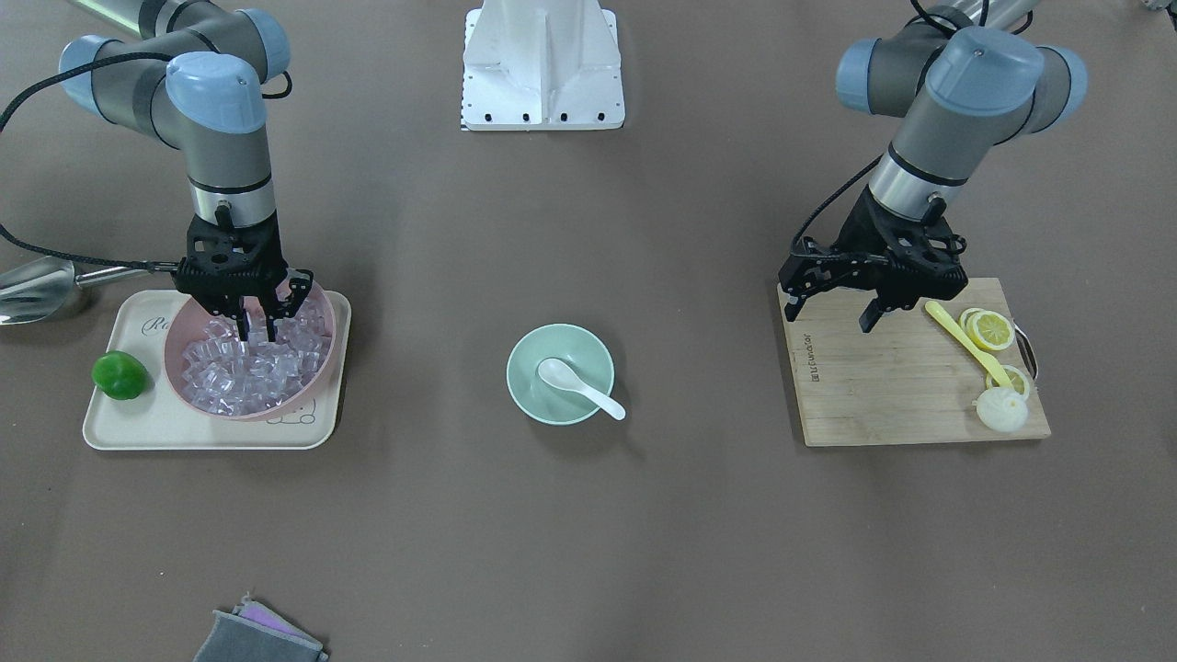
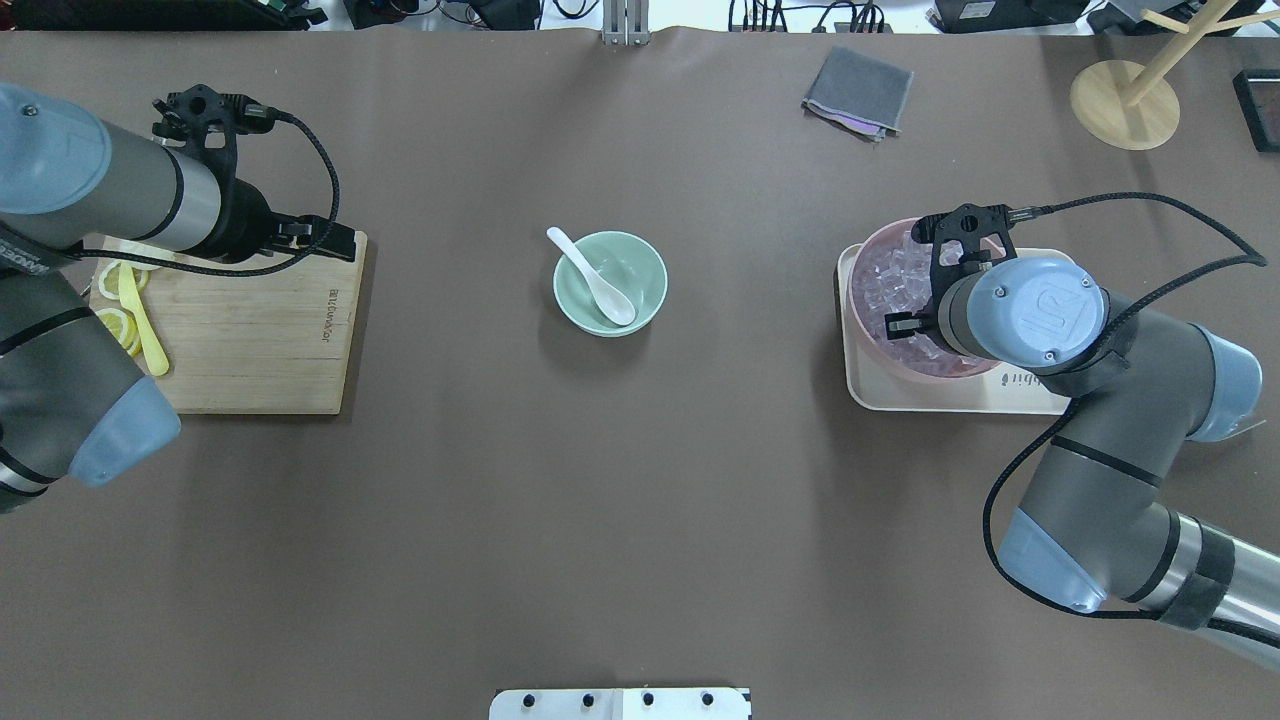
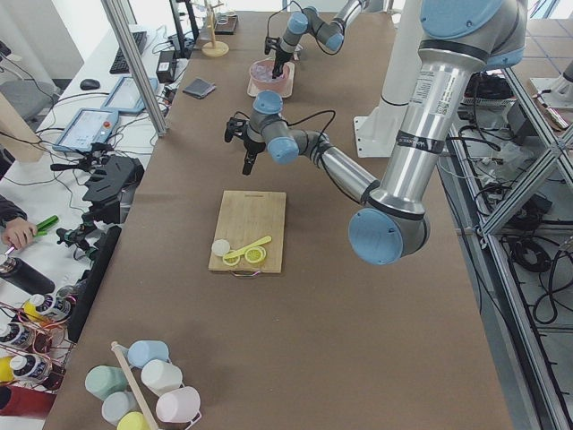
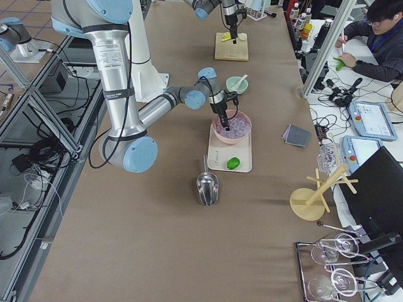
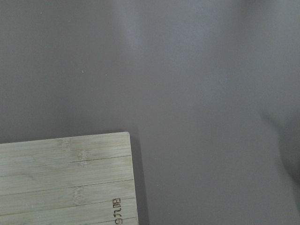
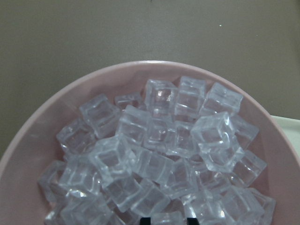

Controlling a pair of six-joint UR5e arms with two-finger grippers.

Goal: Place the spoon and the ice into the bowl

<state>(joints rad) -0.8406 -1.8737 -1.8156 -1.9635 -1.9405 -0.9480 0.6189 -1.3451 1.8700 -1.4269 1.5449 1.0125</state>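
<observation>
Black fingertips (image 6: 145, 221) of the right jaws stood close together down in the pile, drawn in on one clear ice cube (image 6: 166, 218) with a tip at each side of it. Around that cube lay the heap of ice cubes (image 1: 248, 372) filling the pink bowl (image 1: 171, 353). The pink bowl sat on a cream tray (image 1: 184, 428) printed with a script word that began with R, the rest unreadable. A lime (image 1: 119, 375) lay on the tray near the pink bowl, and a steel scoop (image 1: 32, 290) lay on the tabletop (image 1: 588, 533) just off the tray's corner. The right arm's joint cap (image 2: 1040, 313) carried the letters UR.

The left jaws hung above a corner of the bamboo cutting board (image 1: 892, 395), spread wide open. A brand word was burnt in along one edge of the board, too small to read. At its other end lay lemon slices (image 1: 988, 329), a yellow utensil (image 1: 965, 342) and a pale round piece (image 1: 1002, 409).

Mid-tabletop, well apart from both arms, sat the mint-green bowl (image 1: 533, 393) with the white spoon (image 1: 577, 384) in it, scoop on the bowl's floor and handle leaning over the rim. Brown tabletop ran open from this bowl to the tray and to the board.
</observation>
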